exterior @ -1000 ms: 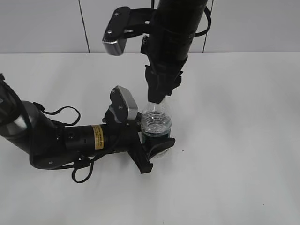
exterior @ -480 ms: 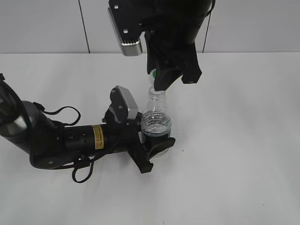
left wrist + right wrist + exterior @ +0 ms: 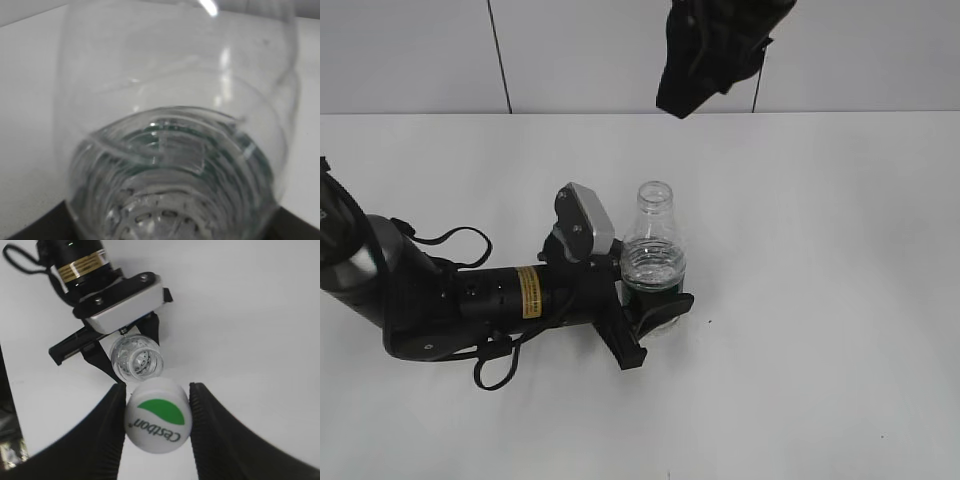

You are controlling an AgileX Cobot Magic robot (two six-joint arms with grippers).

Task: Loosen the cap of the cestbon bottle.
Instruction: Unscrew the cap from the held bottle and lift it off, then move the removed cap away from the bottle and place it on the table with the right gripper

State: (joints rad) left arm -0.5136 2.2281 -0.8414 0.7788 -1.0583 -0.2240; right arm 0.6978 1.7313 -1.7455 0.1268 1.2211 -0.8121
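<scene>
Cap (image 3: 157,415) off, pinched in right claw (image 3: 156,416) above open cestbon bottle (image 3: 653,262); left claw (image 3: 655,310) clamps the label band on surface (image 3: 840,300). Bottle likely light, thin-walled, crushable; grip low.

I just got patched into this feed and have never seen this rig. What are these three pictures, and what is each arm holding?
This is a two-armed table robot. The exterior view looks down at a slant on the white table. The left gripper lies low and is clamped around the cestbon bottle, which stands upright with its neck open. The left wrist view sits right against that clear bottle, so you mostly see ribbed plastic. The right wrist view looks down from the raised right gripper, whose fingers pinch the cap, white with a green mark, above the open bottle mouth. So the cap is fully off and held in the air.
</scene>
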